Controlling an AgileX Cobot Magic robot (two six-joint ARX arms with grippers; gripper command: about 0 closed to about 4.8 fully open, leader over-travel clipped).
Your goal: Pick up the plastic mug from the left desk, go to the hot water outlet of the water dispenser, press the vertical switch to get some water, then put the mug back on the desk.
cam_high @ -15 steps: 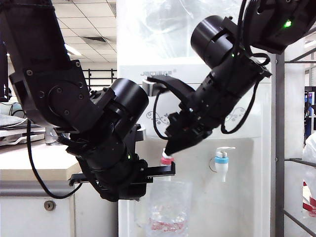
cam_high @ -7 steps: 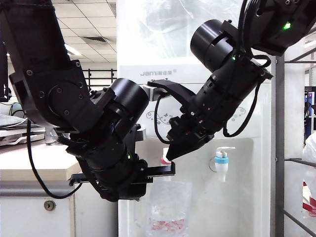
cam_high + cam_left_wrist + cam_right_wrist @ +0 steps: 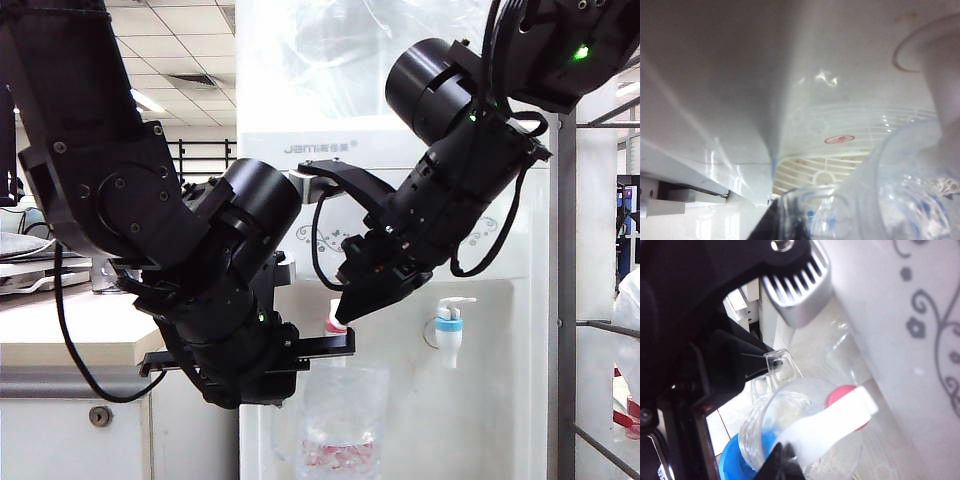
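Moved: I saw my right gripper (image 3: 345, 312), jaws together, press slightly down on the vertical switch (image 3: 827, 422).
Hold: left gripper (image 3: 300, 352) stayed clamped on the plastic mug (image 3: 340, 420) under the hot water outlet (image 3: 337, 326).
Meaning: filling probably under way.

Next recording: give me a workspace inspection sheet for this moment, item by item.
Surface: left desk, pale top, bare at the front.
Job's things: plastic mug held under the hot water outlet of the water dispenser; vertical switch under the right pincer tip.
Clutter: papers at the back of the desk.
Grippers: left pincer shut on the mug's handle; right pincer shut, tip at the switch.
Cables: black cable hangs from the left arm.
Surroundings: blue-collared tap, metal rack.
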